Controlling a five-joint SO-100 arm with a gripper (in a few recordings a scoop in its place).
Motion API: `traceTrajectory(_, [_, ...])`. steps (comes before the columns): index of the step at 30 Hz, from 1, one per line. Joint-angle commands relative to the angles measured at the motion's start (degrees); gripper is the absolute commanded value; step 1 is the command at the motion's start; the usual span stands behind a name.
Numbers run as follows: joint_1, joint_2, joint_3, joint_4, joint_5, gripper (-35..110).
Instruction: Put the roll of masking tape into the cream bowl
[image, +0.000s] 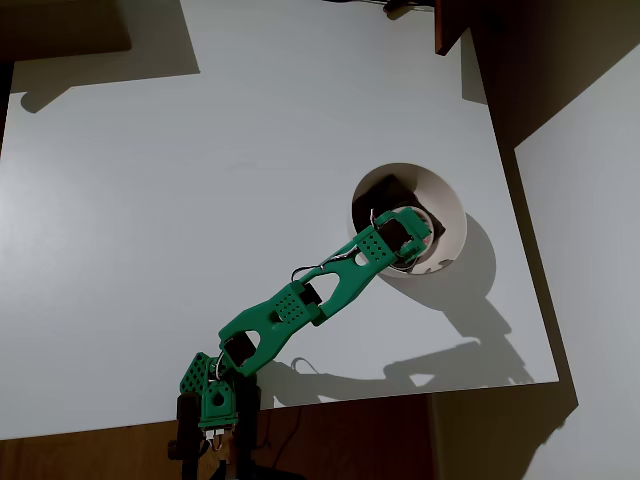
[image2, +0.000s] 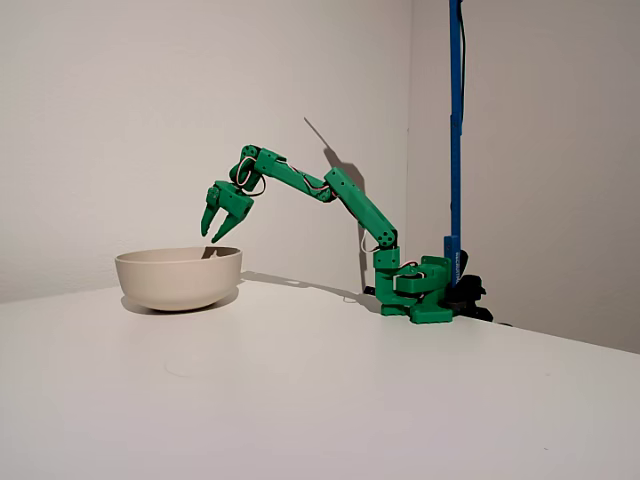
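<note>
On the white table (image2: 330, 400), the green gripper (image2: 214, 232) is hanging jaws parted and empty above the cream bowl (image2: 180, 277), suggesting the roll of masking tape (image: 432, 260) is already lying inside.

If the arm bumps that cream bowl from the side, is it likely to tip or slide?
The cream bowl looks wide and low with a rounded base, so it would probably slide or rock rather than tip. Its smooth sides and the smooth white table suggest little grip. The gripper hangs open above its rim.
</note>
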Motion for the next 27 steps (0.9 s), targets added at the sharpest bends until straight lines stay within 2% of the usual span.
traceTrajectory(1, [-0.3,8.8,-3.7,0.4,2.6,-8])
traceTrajectory(10, [-7.9,19.9,-3.7,8.2,4.7,-8])
traceTrajectory(23, [-29.6,39.6,-3.3,26.5,2.2,-8])
traceTrajectory(27, [-36.7,48.4,2.5,27.1,1.4,-8])
